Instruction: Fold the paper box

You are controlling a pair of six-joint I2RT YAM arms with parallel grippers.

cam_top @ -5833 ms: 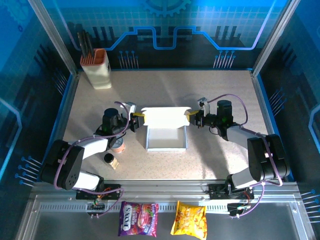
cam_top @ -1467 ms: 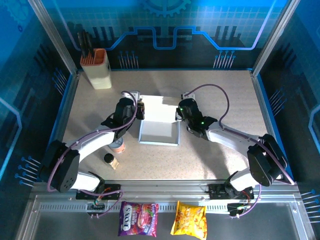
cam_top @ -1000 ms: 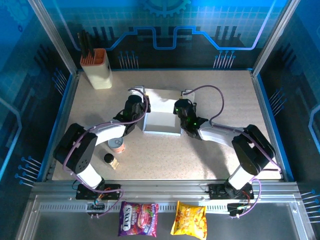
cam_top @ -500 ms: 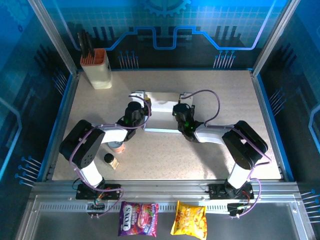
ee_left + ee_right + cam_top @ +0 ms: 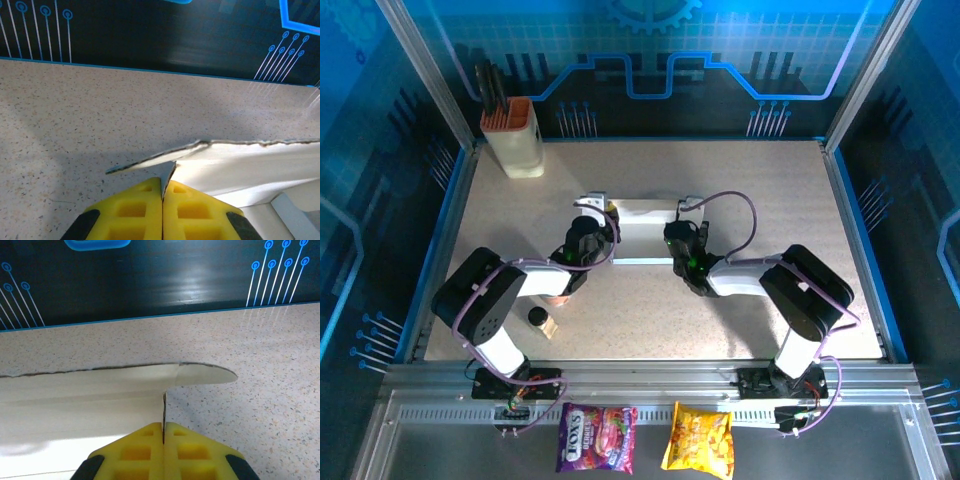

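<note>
The paper box (image 5: 643,235) lies in the middle of the table (image 5: 770,190), between the two arms. Each arm holds one side of it. The left gripper (image 5: 162,186) has its yellow pads (image 5: 135,202) pressed together on a thin flap at the left end of the box, and the card stands upright between them. The right gripper (image 5: 163,427) pinches in the same way a flap at the right end, where the card curves up and away from the pads (image 5: 137,447).

The two grips are at opposite ends, probably so that the wide panel stays straight while it is bent along its crease; with only one hand, the thin card would likely twist. In the wrist views the panel leans over the box and its edge is a little wavy, so the fold seems not finished.

Much of the inside of the box can be seen, in the top view between the two arms, and nothing lies there; the rest is hidden by the grippers. At the far left corner stands a cream holder (image 5: 515,140) with dark handles (image 5: 490,85) sticking out of it.
</note>
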